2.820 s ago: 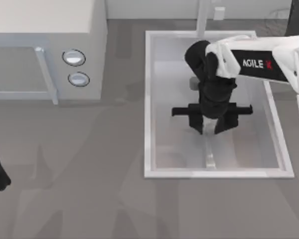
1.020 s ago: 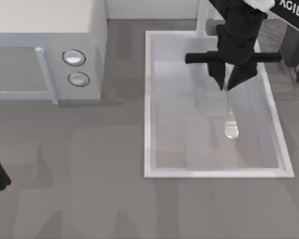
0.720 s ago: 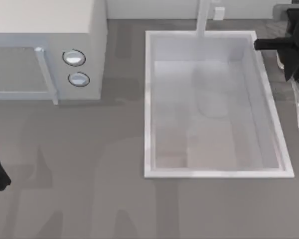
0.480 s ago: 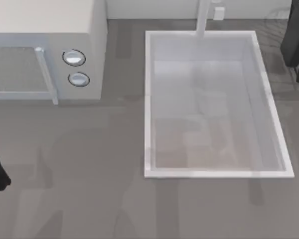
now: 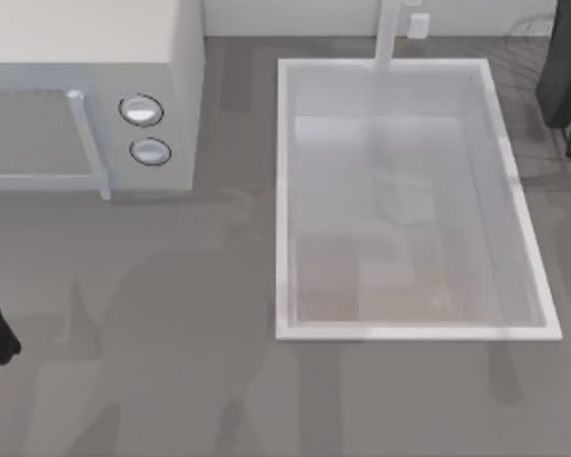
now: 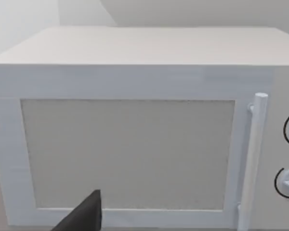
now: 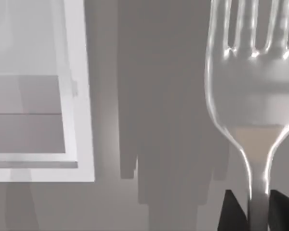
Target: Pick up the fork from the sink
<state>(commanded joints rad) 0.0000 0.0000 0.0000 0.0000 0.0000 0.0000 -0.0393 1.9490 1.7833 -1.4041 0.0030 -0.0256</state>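
Lifted clear of the sink (image 5: 284,190), fork (image 7: 253,96) clamped by its handle in right claw (image 7: 258,211), left arm parked.

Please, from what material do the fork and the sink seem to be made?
The slim shiny silver fork, held at its handle by the right tool, looks like polished metal: bright highlights run along its tines and edges. The large white rectangular sink shows a smooth pale rim and a light-grey inside with soft sheen; it may be enamel, ceramic or plastic, and the look leaves this open.
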